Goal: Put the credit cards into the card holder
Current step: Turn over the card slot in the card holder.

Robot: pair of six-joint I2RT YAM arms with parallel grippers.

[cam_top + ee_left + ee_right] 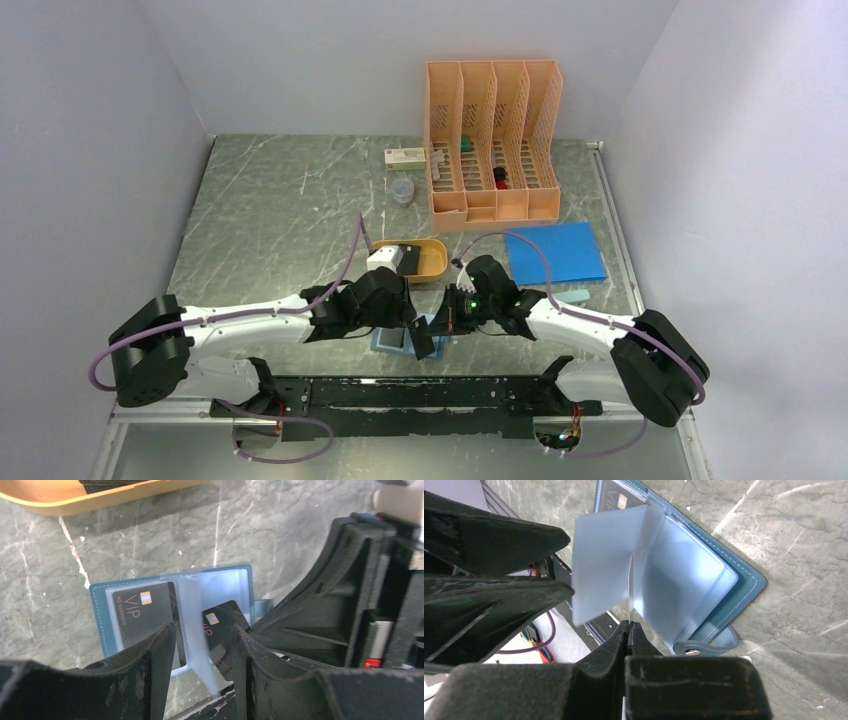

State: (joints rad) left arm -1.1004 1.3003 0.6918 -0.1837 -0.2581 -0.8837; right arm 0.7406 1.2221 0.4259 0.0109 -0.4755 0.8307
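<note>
Right wrist view: the right end effector (629, 630) is nearest the lens, jaws pinched tight on a credit card (221, 626). From here the card shows only as a thin edge-on line rising straight ahead of the fingertips. Beyond it the card holder (744, 587) lies open and flat on the tabletop (280, 525), snap tab (693, 653) toward this arm.

Left end effector (204, 630): narrow gap, not clamped as far as I can tell. One clear pocket leaf (606, 565) stands upright between its fingers, clear of the holder's right half.

Holder contents: one VIP card (142, 612) seated in the left-hand pocket. The held card sits just right of the raised leaf, over the right half, tilted. Its long axis runs roughly along the holder's fold, chip corner leading.

Key relation: the card is directly ahead of the right end effector, in the wedge between the raised leaf and the flat pocket stack. Whether its leading edge is inside a pocket mouth I cannot tell.

Judgement: insertion is in hand; the right arm pushes, the left props. The card likely needs squaring to the pocket first, since a skewed corner could snag or buckle the leaf.

Orange tray (437, 262) lies just beyond the holder, with dark flat pieces (107, 484) in it, probably more cards.
</note>
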